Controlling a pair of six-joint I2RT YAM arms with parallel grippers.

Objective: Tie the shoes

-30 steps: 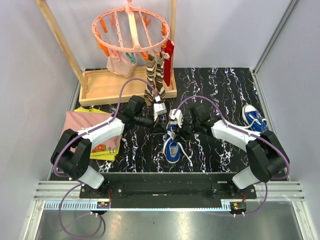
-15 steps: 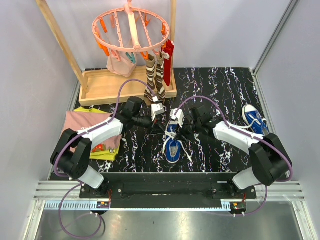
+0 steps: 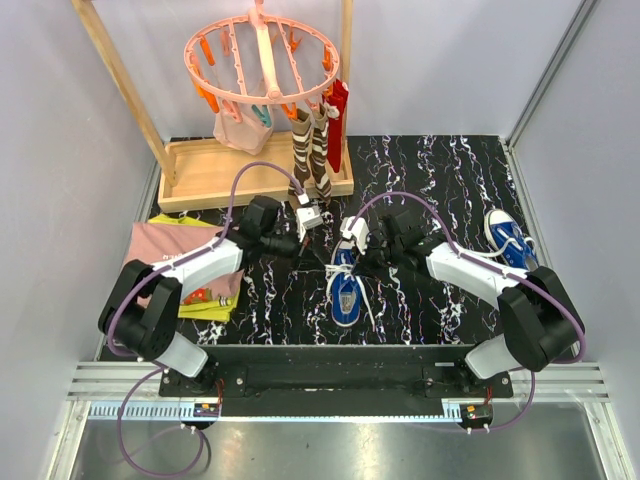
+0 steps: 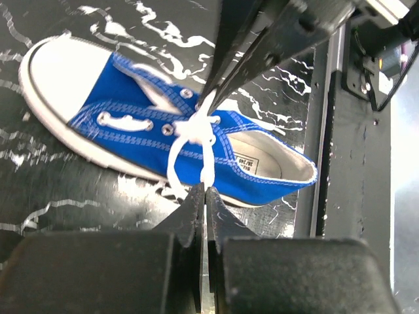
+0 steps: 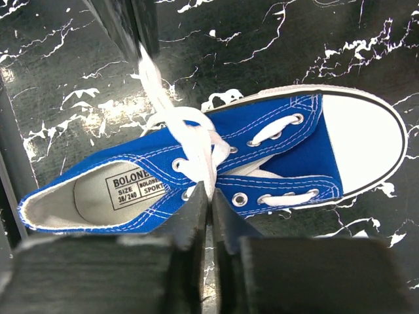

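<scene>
Upper left, a pink round hanger point(image 3: 262, 58) hangs on a wooden stand point(image 3: 205, 172), with striped brown socks point(image 3: 308, 150) and a red sock point(image 3: 337, 112). Pink cloth point(image 3: 165, 250) lies at the left edge of the black table point(image 3: 430, 170).

Left arm point(image 3: 200, 262), right arm point(image 3: 468, 268): white shells, black joints (purple cables point(image 3: 236, 192)).

The blue cloth shoe point(image 5: 294, 154) has a smooth white rubber toe and white cloth laces point(image 4: 203, 131). The black table top with white streaks point(image 3: 450, 170) looks shiny.

The left tool point(image 4: 205, 196) has pulled its lace point(image 4: 208, 156) farther left.
</scene>
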